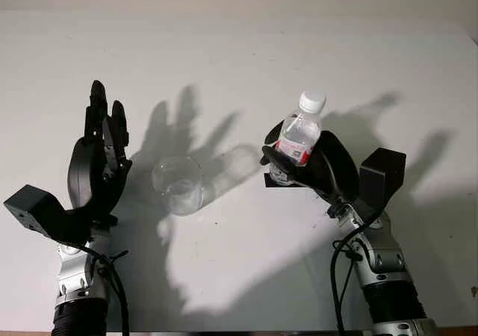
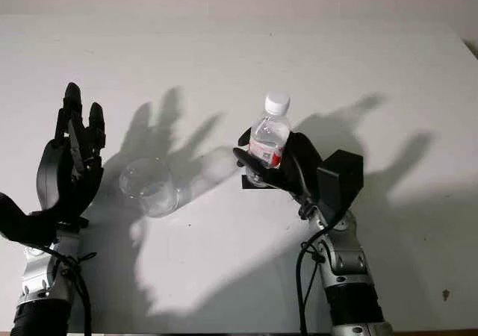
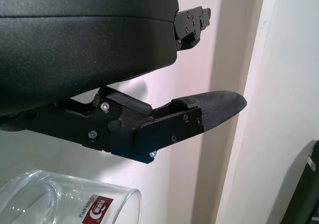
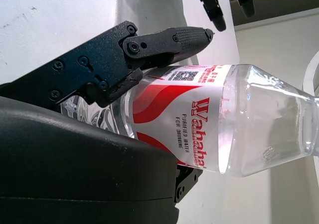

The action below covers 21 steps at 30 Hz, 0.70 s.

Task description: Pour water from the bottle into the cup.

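A clear water bottle point(image 1: 300, 136) with a white cap and a red and white label point(image 4: 187, 122) stands nearly upright right of the table's middle. My right hand point(image 1: 299, 164) is shut on the bottle, its black fingers point(image 4: 164, 40) wrapped round the labelled body. A clear glass cup point(image 1: 178, 184) stands upright on the white table point(image 1: 239, 60), left of the bottle and apart from it. My left hand point(image 1: 101, 145) is open just left of the cup, with a small gap between them. The cup's rim point(image 3: 65, 199) shows beside the left hand's finger point(image 3: 209, 109).
Strong shadows of both hands fall across the table behind and in front of the cup. The table's front edge runs along the bottom of the head views, with both forearms and their cables rising from it.
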Tool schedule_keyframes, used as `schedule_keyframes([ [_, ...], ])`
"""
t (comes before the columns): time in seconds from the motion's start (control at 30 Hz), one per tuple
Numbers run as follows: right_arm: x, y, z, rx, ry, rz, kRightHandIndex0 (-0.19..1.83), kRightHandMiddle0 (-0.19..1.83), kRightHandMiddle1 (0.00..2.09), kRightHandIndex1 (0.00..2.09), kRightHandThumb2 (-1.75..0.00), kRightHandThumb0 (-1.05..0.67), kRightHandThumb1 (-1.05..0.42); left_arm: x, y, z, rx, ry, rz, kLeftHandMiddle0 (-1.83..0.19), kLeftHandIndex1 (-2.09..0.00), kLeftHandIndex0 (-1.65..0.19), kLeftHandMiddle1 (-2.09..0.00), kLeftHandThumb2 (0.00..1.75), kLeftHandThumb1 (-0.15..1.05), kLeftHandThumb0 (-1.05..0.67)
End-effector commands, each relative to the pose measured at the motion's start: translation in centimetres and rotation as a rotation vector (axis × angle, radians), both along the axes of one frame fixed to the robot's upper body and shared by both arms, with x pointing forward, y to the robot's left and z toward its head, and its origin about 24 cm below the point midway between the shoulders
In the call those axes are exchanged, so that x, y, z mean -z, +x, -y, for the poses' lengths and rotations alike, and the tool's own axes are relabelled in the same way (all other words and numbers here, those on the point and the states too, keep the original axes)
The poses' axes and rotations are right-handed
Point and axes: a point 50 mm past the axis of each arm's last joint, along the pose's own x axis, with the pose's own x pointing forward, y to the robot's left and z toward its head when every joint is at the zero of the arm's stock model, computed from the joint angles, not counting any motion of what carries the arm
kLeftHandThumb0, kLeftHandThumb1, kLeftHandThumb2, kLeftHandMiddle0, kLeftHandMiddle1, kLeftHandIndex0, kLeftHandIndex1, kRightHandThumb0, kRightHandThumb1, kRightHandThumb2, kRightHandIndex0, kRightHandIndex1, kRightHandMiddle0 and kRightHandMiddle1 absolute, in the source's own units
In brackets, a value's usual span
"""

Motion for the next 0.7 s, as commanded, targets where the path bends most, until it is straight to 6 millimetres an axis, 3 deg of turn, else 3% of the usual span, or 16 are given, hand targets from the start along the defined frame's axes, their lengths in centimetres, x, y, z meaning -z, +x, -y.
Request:
schedule_keyframes([
  [0.0, 0.2, -0.5, 0.8, 0.004, -0.026, -0.003, 0.52, 0.31, 2.09, 2.09, -0.34, -0.55, -1.05, 0.0, -0.2, -0.3, -0.01, 0.014, 0.004, 0.19, 0.0, 0.19, 0.0, 0.72, 1.05, -0.7],
  [0.13, 0.3, -1.0, 1.3, -0.019, -0.021, -0.027, 0.27, 0.11, 2.01, 2.01, -0.24, -0.59, -1.05, 0.0, -0.2, -0.3, -0.011, 0.016, 0.005, 0.19, 0.0, 0.19, 0.0, 0.72, 1.05, -0.7],
  [0.2, 0.2, -1.2, 1.6, -0.036, -0.021, -0.028, 0.08, 0.07, 1.65, 1.65, -0.13, -0.61, -1.04, 0.1, -0.2, -0.3, -0.01, 0.012, 0.005, 0.19, 0.0, 0.19, 0.0, 0.71, 1.05, -0.7],
  [0.3, -0.1, -1.7, 2.1, -0.071, -0.103, -0.012, 0.02, 0.04, 1.13, 0.95, -0.07, -0.67, -1.04, 0.1, -0.2, -0.3, -0.012, 0.015, 0.001, 0.19, 0.0, 0.19, 0.0, 0.71, 1.05, -0.7],
  [0.33, -0.3, -1.8, 2.2, -0.082, -0.128, -0.003, 0.06, 0.05, 0.79, 0.58, -0.06, -0.69, -1.03, 0.1, -0.2, -0.3, -0.013, 0.018, -0.001, 0.19, 0.0, 0.19, 0.0, 0.71, 1.05, -0.7],
  [0.4, -0.5, -2.1, 2.4, -0.101, -0.158, 0.008, 0.0, 0.01, 0.34, 0.18, -0.05, -0.73, -1.0, 0.1, -0.1, -0.3, -0.012, 0.02, -0.001, 0.19, 0.0, 0.19, 0.0, 0.72, 1.05, -0.7],
  [0.5, -0.6, -2.3, 2.4, -0.109, -0.183, 0.021, -0.15, -0.11, 0.13, 0.03, -0.05, -0.77, -0.98, 0.1, -0.1, -0.2, -0.01, 0.015, -0.001, 0.19, 0.0, 0.19, 0.0, 0.72, 1.05, -0.7],
  [0.67, -0.5, -2.2, 2.3, -0.107, -0.197, 0.036, -0.19, -0.18, 0.06, 0.0, -0.05, -0.81, -0.97, 0.1, 0.0, -0.3, -0.003, 0.011, 0.004, 0.19, 0.0, 0.19, 0.0, 0.71, 1.05, -0.71],
])
